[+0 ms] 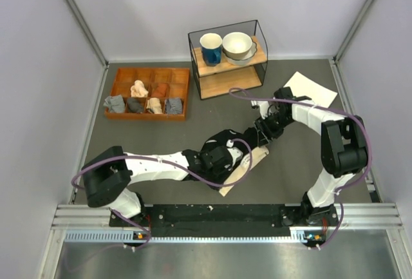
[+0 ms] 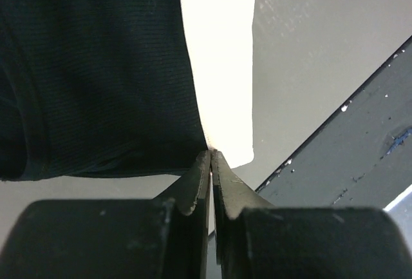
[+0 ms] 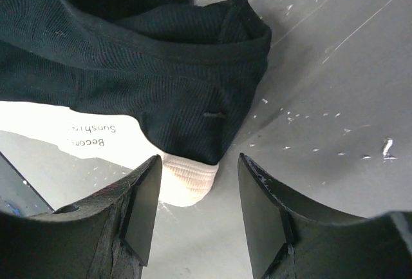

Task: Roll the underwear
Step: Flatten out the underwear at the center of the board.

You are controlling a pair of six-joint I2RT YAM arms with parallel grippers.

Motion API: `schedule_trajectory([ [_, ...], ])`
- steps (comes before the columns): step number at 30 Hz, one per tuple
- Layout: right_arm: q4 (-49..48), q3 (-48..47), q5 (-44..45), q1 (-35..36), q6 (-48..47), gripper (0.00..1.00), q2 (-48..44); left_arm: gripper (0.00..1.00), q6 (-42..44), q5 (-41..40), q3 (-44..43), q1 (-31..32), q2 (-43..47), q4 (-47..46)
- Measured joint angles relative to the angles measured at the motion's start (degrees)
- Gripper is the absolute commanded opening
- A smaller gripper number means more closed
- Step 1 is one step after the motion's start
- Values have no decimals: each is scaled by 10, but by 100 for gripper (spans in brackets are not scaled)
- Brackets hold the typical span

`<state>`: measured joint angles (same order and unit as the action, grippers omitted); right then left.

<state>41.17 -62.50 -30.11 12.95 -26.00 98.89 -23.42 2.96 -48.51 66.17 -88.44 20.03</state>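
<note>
The underwear (image 1: 252, 162) lies mid-table between both arms, black fabric with a cream waistband. In the left wrist view its black cloth (image 2: 96, 66) fills the upper left and the bright waistband (image 2: 219, 53) runs down to my left gripper (image 2: 211, 153), which is shut on the seam at the garment's lower edge. In the top view the left gripper (image 1: 225, 156) sits on the garment. My right gripper (image 3: 198, 158) is open, its jaws on either side of a folded cream waistband corner (image 3: 187, 179) under black fabric (image 3: 161, 79). It shows at the garment's far end (image 1: 259, 137).
A wooden tray (image 1: 147, 116) with several small rolled garments stands at the back left. A wire-frame shelf (image 1: 228, 80) with a blue cup and bowls stands at the back centre. A white sheet (image 1: 311, 87) lies at the back right. The arms' black base rail (image 1: 225, 218) runs along the front.
</note>
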Motion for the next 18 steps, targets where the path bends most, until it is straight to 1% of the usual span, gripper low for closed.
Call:
schedule_trajectory([
  [1, -1, 4, 0, -1, 1, 51, -1, 19, -3, 2, 4, 0, 5, 1],
  [2, -1, 7, 0, -1, 2, 51, -2, 27, -7, 4, 9, 0, 12, 2],
  [3, -1, 11, 0, -1, 3, 51, -3, 42, -10, 4, 12, 0, 20, 3],
  [7, 0, 23, 0, -3, 5, 50, -3, 59, -20, -3, 14, -7, 73, 11],
  [9, 1, 25, 0, -4, 6, 50, -3, 63, -15, 6, 8, -25, 101, 12],
  [10, 0, 25, 0, -4, 7, 50, -3, 69, -11, 13, 1, -43, 113, 12],
  [12, 0, 25, -1, -4, 7, 48, -3, 72, -2, 33, -16, -89, 122, 9],
  [15, -1, 25, -2, -4, 7, 39, -3, 74, 14, 73, -41, -186, 116, -6],
  [16, 0, 25, -3, -5, 8, 34, -3, 74, 23, 86, -56, -224, 103, -7],
  [18, 0, 25, -5, -7, 8, 26, -3, 72, 39, 101, -97, -273, 58, -4],
])
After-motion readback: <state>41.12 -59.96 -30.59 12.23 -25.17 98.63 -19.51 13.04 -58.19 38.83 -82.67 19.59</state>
